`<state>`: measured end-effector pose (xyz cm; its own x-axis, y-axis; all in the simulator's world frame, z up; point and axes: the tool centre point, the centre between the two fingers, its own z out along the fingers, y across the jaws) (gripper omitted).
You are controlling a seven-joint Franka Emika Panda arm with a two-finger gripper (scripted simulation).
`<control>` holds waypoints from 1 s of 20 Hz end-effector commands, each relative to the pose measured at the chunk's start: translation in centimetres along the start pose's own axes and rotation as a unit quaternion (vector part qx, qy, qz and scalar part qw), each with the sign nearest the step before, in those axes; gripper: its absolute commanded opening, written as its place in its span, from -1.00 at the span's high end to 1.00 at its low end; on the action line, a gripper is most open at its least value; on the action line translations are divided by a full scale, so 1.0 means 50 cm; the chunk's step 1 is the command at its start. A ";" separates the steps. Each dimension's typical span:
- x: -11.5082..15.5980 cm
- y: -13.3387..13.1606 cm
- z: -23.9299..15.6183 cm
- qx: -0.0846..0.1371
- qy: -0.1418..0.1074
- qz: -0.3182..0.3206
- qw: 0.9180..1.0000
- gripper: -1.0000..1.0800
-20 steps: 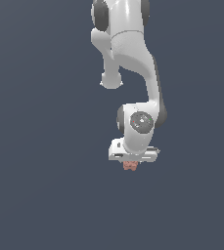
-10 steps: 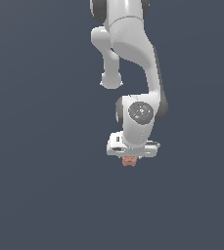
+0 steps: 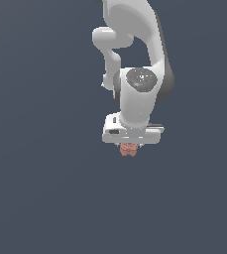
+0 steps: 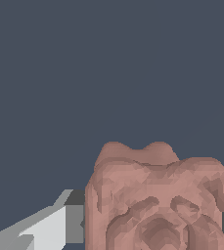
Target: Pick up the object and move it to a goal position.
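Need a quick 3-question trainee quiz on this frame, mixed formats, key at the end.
1. True or false: in the exterior view, the pink block sticks out below the white gripper.
2. Multiple choice: compared with the gripper, the block is (A) wider, (B) narrower, (C) the same width.
3. Short answer: in the wrist view, what best describes the block's surface?

Key
1. True. Only its lower part shows under the gripper body.
2. B.
3. Lumpy and carved-looking, with rounded bumps, salmon-pink to reddish-brown.
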<state>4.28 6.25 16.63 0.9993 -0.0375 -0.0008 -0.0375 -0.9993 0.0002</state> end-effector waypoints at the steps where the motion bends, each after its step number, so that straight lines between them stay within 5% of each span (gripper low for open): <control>1: -0.012 0.012 -0.060 0.000 0.000 0.000 1.000 1.00; 20: -0.075 0.089 -0.449 0.000 0.000 0.000 1.000 1.00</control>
<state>0.59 2.14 38.06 0.9993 -0.0380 0.0016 -0.0380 -0.9993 -0.0007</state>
